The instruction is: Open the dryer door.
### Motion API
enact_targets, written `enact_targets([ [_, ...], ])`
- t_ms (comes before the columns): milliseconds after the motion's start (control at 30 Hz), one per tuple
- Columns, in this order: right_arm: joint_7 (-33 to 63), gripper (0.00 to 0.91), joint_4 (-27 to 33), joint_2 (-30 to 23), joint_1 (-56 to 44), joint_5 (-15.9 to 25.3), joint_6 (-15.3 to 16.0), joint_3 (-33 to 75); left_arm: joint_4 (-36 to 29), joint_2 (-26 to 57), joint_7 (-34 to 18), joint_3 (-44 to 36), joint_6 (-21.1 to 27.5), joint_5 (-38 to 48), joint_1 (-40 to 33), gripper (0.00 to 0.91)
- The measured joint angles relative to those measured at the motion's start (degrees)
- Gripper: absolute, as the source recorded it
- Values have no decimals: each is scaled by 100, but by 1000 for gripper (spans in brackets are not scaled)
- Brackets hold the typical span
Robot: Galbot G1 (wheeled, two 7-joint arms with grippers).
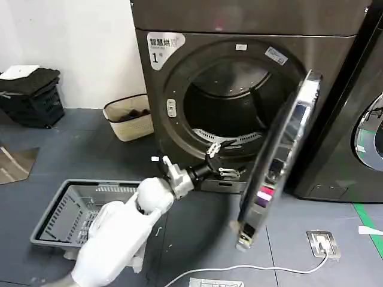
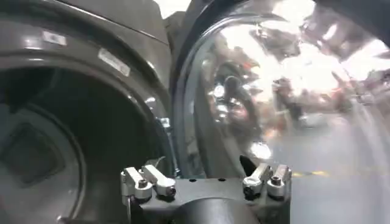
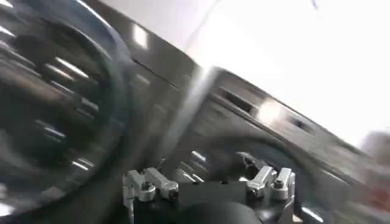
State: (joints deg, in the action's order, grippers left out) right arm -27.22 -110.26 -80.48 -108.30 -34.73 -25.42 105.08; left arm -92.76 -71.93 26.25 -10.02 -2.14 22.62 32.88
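Dryer door [image 1: 281, 161] is already swung well out from the dryer [image 1: 239, 36], hinged on the dryer's right side, seen almost edge-on in the head view. The drum opening [image 1: 230, 107] is fully exposed, so the step in hand is the tail end of the swing, or close to done.

Left gripper [image 1: 220, 160] sits low in front of the drum opening, just outside the lower rim, between opening and door. Its fingers are spread apart and hold nothing; it is near the door's inner side but not touching as far as I can tell. In the left wrist view the fingers [image 2: 148, 182] point at the gap between the drum and the door's dark inner face [image 2: 286, 97].

Right gripper [image 3: 207, 185] is seen from its own wrist camera, fingers spread, nothing between them; it is near a dark machine front, exact spot unclear.

Next move, my judgement: either nudge the door's inner face further outward, or simply pull the left arm back clear of the opening without catching the door.

Laundry basket [image 1: 72, 209] lies on the floor left of the dryer.
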Motion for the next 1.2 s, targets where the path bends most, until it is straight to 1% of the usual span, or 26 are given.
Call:
enact_targets([
  [167,969,907,-22,-278,115,514,572,469,228,-268,-22,-236,-14,-22,-206,907],
  [267,1435,907,-132,-465,227,788,1024,711,377,-443,-52,-369,-29,-31,-324,907],
  [367,1788,907,-134,-627,304,1056,1264,908,538,-613,-99,-488,-62,-66,-439,907],
  [433,2077,907,-84,-716,340,1310,1432,1043,653,-728,-135,-564,-73,-78,-522,907],
  [500,2306,907,-19,-789,367,1456,1574,1160,784,-838,-176,-634,-81,-94,-594,907],
  [700,2895,907,71,-955,369,1766,1873,1450,1140,-1180,-225,-797,-101,-158,-782,907],
  [833,3326,907,-13,-1100,361,1960,1913,1479,1353,-1422,-258,-894,-102,-199,-855,907],
  [933,3671,907,-87,-1176,366,2198,2132,1533,1512,-1591,-301,-956,-72,-207,-913,907],
  [1033,3953,907,-122,-1174,380,2295,2339,1622,1664,-1776,-343,-978,-38,-219,-963,907],
  [1200,4352,907,-81,-1173,405,2347,2384,1747,1885,-2037,-426,-994,4,-264,-1072,907],
])
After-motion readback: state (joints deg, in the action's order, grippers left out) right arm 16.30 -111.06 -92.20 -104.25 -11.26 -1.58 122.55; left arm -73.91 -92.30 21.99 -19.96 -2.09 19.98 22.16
